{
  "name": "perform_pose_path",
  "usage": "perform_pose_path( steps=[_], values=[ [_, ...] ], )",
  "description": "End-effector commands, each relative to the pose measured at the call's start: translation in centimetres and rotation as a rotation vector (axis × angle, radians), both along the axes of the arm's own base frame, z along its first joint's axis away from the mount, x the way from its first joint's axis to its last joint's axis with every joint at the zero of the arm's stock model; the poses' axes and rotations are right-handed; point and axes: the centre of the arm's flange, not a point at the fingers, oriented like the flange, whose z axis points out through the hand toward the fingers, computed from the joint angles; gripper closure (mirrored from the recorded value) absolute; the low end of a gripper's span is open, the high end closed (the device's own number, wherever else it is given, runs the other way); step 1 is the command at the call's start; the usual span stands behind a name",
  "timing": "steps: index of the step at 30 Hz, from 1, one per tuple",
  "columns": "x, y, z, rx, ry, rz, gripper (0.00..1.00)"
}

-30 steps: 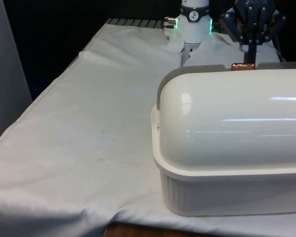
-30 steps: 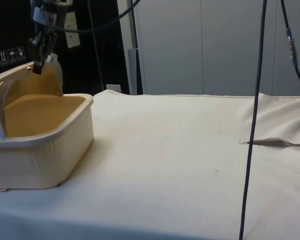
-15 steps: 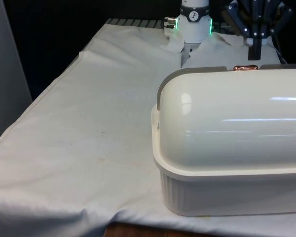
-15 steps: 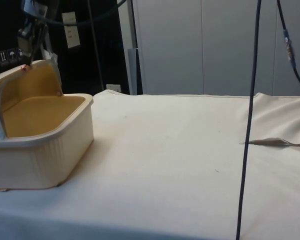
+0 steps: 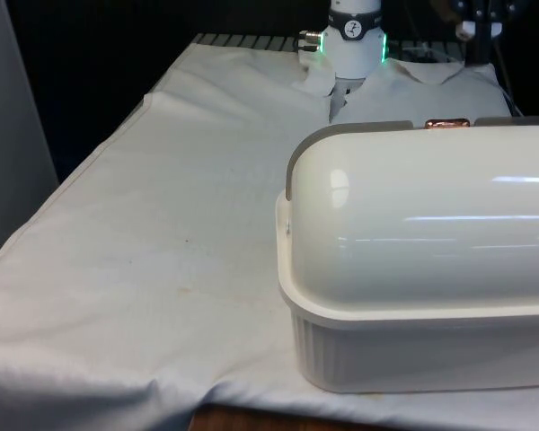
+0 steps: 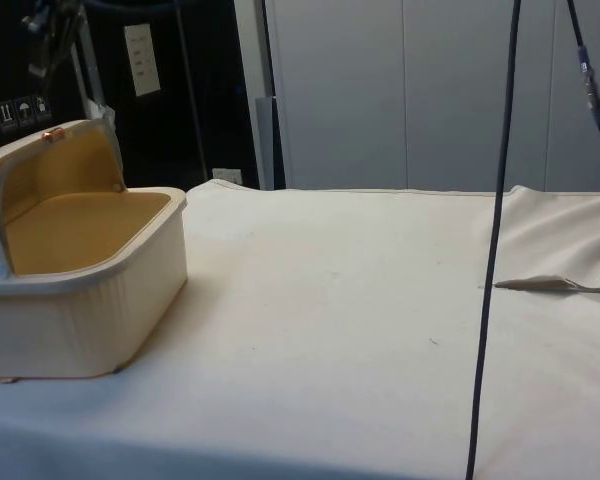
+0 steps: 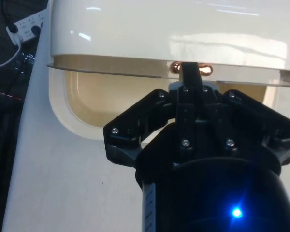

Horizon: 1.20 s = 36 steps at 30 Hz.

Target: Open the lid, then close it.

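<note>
The white bread box [image 5: 422,269] sits at the lower right of the front view and at the left edge of the side view [image 6: 70,280], on the desk [image 6: 360,330] under its white cloth. Its domed lid [image 6: 40,165] is rolled back, baring the tan interior [image 6: 80,225]. The copper handle [image 5: 447,123] lies on the lid's top edge. The hand [image 7: 189,79] hangs above the handle, clear of it, its fingers pressed together and pinching nothing; its tip shows at the front view's upper right [image 5: 479,31].

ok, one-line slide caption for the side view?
Bread box on the white cloth, lid rolled open, copper handle up.
</note>
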Motion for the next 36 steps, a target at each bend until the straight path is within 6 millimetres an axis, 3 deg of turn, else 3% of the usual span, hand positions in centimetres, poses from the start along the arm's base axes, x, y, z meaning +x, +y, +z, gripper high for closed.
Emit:
perform_pose_path(
  steps=[1, 13, 21, 23, 25, 26, 32, 33, 36],
  values=[
    [-0.1, -0.1, 0.5, -0.008, 0.000, -0.001, 1.00],
    [-0.5, 0.1, 4.4, -0.020, -0.040, 0.015, 1.00],
    [-0.5, 0.2, 4.8, -0.014, -0.050, 0.016, 0.97],
    [-0.5, 0.2, 4.8, -0.014, -0.051, 0.016, 0.89],
    [-0.5, 0.2, 4.8, -0.012, -0.049, 0.018, 0.74],
    [-0.5, 0.2, 4.8, -0.012, -0.051, 0.015, 0.74],
    [-0.5, 0.2, 4.8, -0.012, -0.052, 0.015, 0.44],
    [-0.5, 0.2, 4.8, -0.012, -0.052, 0.015, 0.34],
    [-0.5, 0.3, 4.8, -0.011, -0.050, 0.018, 0.21]
  ],
)
